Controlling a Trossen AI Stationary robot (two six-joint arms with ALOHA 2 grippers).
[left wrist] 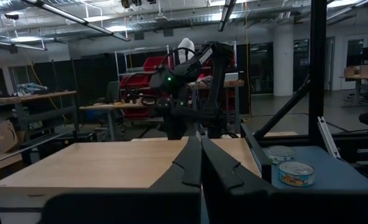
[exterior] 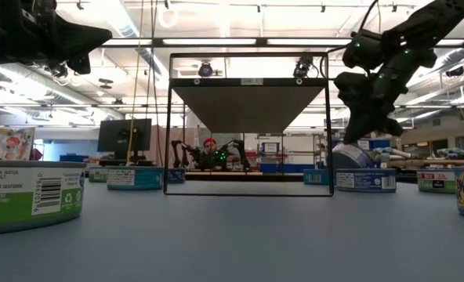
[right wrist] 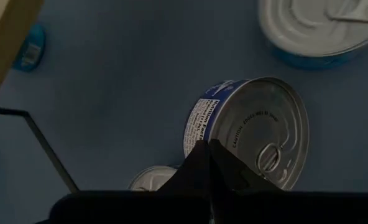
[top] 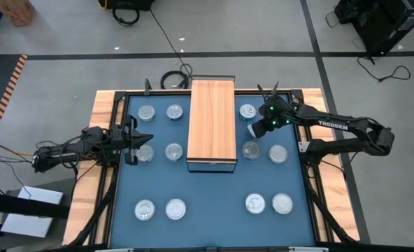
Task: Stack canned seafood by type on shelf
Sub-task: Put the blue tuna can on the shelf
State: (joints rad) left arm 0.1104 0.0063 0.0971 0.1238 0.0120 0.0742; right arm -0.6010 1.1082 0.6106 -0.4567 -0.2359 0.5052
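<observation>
Since no tin sits on the shelf yet: you are at the very start, and every tin but one is down on the blue desk (top: 214,210).
Shelf: the wooden shelf (top: 211,122) stands in the middle of the desk, toward the far side, and its top is bare.
Tins: the seafood tins (top: 174,151) lie in pairs on both sides of the shelf, four on your left, three on your right, and four more near the front edge.
Right end effector: your right end effector (top: 254,131) is pinched shut and holds a tipped tin (right wrist: 249,130) with a blue label. It hangs over the desk, near the shelf's right side.
Left end effector: your left end effector (top: 148,138) is pinched shut too, and holds nothing. It points toward the shelf, close beside the tins on the left.
Step now: I think you are carrying the first tin with the right arm.
Next move: you need to carry the tin over the shelf first. Then set it down on top and spread the fingers.
Watch out: that tin looks tilted, so it may slip or roll.
</observation>
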